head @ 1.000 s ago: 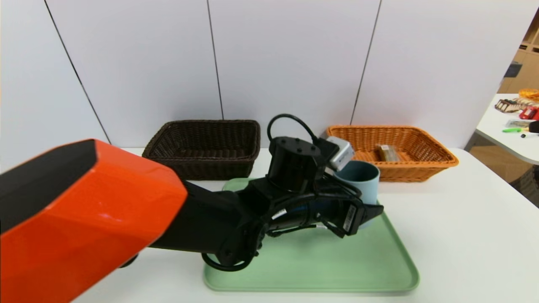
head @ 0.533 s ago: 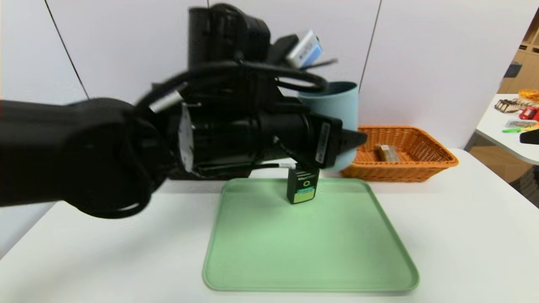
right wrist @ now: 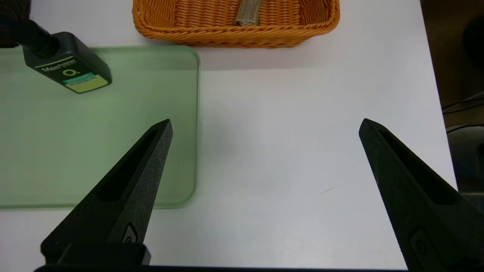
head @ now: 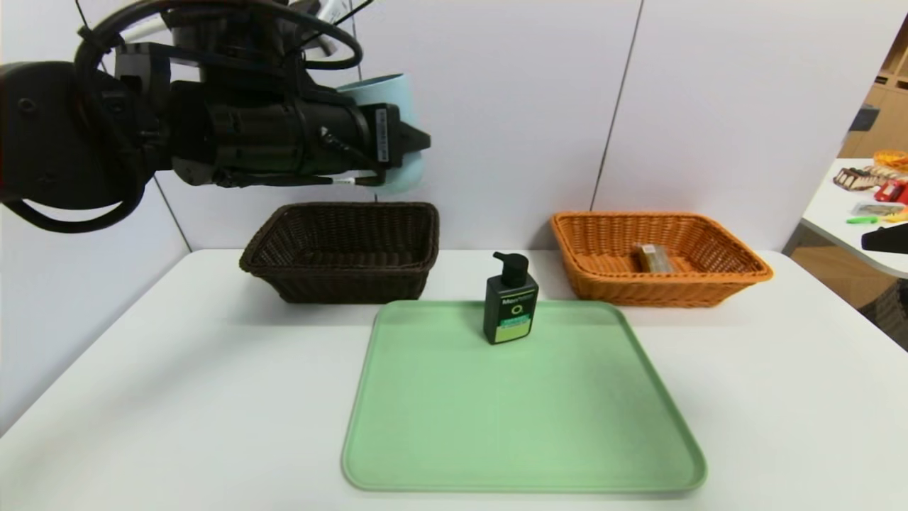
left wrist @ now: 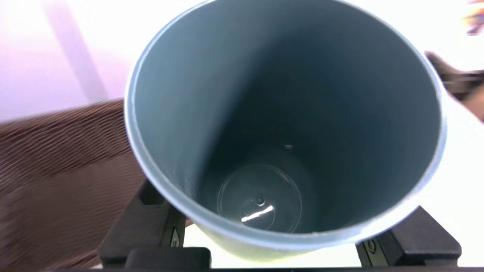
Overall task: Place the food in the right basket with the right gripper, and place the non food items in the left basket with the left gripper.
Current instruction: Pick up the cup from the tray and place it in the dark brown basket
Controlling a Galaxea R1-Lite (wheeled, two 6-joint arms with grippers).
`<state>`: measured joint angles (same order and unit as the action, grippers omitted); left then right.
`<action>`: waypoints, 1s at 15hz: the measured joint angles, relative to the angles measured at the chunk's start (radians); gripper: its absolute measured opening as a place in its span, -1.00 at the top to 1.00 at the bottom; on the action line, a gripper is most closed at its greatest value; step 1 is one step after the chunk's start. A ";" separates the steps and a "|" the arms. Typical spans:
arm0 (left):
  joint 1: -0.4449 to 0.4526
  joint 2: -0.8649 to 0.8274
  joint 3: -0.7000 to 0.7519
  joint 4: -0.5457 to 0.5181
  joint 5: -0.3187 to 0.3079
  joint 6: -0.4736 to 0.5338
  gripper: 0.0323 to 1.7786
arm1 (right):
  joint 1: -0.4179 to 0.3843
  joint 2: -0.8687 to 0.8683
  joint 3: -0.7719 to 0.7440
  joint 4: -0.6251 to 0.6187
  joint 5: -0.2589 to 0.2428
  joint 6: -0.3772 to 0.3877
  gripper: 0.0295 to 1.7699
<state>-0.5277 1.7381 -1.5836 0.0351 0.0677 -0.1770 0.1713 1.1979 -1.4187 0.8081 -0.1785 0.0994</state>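
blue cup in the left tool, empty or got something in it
Empty: the left wrist view looks straight into the blue cup and shows only its bare bottom, while the left tool holds it.

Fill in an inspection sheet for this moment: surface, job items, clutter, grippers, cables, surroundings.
Surface: white table with a green tray at its middle.
Job items: blue-grey cup in the air above the dark brown basket; black pump bottle upright at the tray's far edge; snack bar lying in the orange basket.
Clutter: nothing seen on the table.
Grippers: left gripper shut on the cup, raised above the dark basket; right gripper open, empty, over bare table beside the tray.
Cables: black cables looped on the left arm; none on the table.
Surroundings: white panelled wall; side table with small items at far right.
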 joint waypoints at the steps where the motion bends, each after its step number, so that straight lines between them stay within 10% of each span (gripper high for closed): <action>1: 0.043 0.014 -0.017 0.034 0.016 0.000 -0.27 | 0.000 0.000 0.000 0.001 0.001 0.000 -0.92; 9: 0.217 0.200 -0.292 0.398 0.134 -0.017 -0.27 | 0.000 0.007 0.000 -0.001 0.004 0.000 -0.92; 15: 0.237 0.349 -0.393 0.389 0.214 -0.014 -0.27 | 0.000 0.018 0.000 -0.001 0.005 0.000 -0.92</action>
<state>-0.2904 2.0872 -1.9766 0.4243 0.2813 -0.1913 0.1713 1.2162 -1.4187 0.8068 -0.1736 0.0996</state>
